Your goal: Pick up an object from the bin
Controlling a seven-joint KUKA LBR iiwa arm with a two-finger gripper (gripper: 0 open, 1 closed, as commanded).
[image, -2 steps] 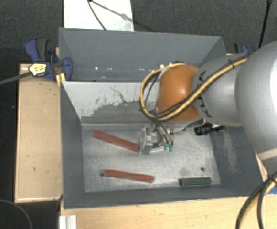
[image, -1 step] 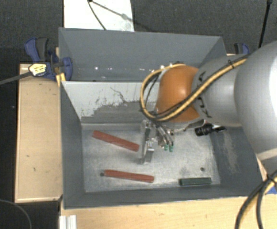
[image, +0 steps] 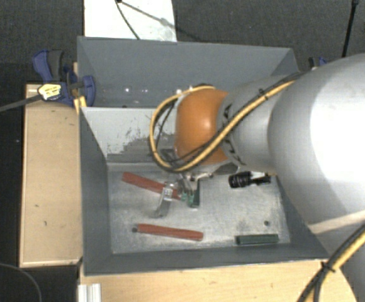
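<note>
Two red-brown sticks lie on the bin floor. Gripper sits low at the right end of the upper stick, fingers apart, nothing clamped. Risk: closing on the tip only, so the stick pivots or slips out. Lower stick lies near, toward the front. Black cylinder is just right, dark green bar by the front wall. Left floor holds both sticks.
</note>
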